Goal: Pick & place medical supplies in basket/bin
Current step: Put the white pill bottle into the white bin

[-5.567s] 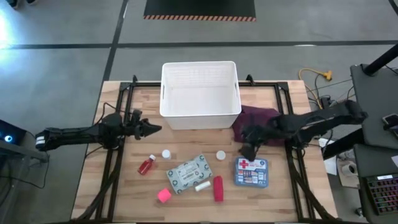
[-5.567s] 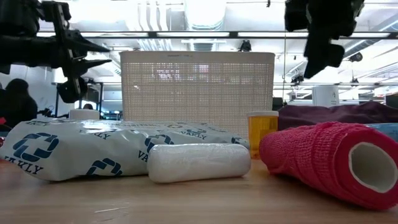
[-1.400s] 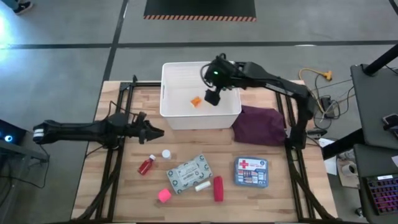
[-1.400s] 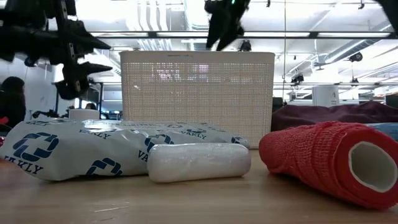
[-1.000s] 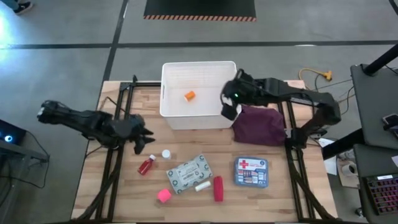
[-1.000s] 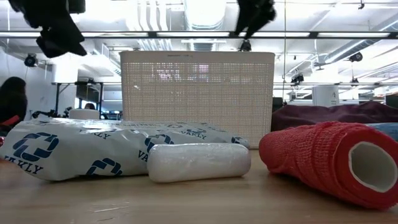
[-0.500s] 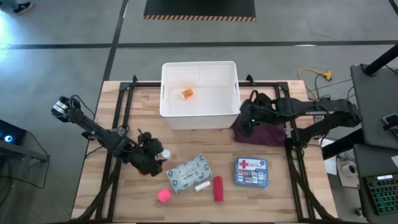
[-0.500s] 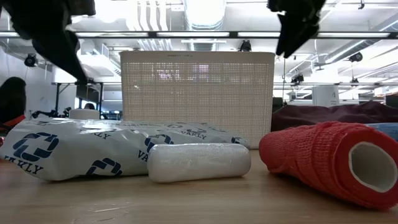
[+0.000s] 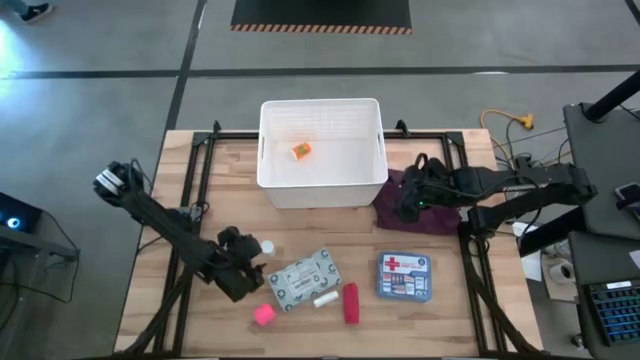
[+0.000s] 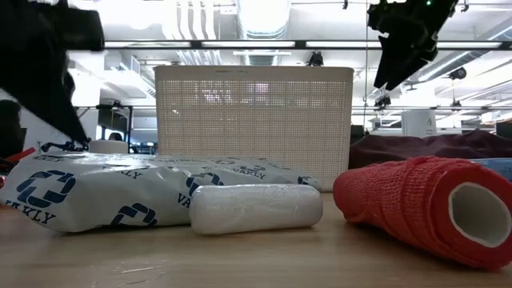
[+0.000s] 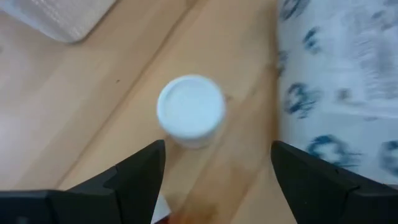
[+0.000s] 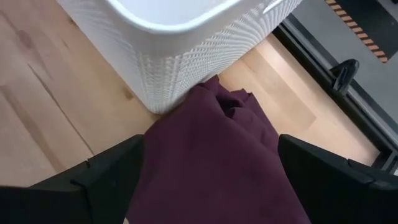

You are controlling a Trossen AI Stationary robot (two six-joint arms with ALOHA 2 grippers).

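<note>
My left gripper point(image 9: 250, 265) hangs open low over the table, just left of the grey-green packet point(image 9: 303, 278). Its fingers point(image 11: 140, 171) point at a white cap point(image 11: 190, 111) standing apart from them on the wood. The red bottle is hidden under this gripper. My right gripper point(image 9: 408, 205) is open over the maroon cloth point(image 12: 217, 155), touching nothing. The white bin point(image 9: 322, 150) holds an orange item point(image 9: 299, 151). A pink cube point(image 9: 263, 314), a white roll point(image 9: 324, 298), a red roll point(image 9: 351, 303) and the blue first-aid box point(image 9: 404, 277) lie on the table.
The maroon cloth point(image 9: 415, 200) lies against the bin's right near corner point(image 12: 168, 93). In the low view the packet point(image 10: 120, 192), the white roll point(image 10: 256, 210) and the red roll point(image 10: 424, 210) lie across the table's near part, in front of the bin point(image 10: 254, 120).
My left gripper has swung from the table's left side toward the near edge and down, ending beside the packet where the red bottle lay. My right gripper has moved from the bin's right wall toward the table's right edge, out over the maroon cloth.
</note>
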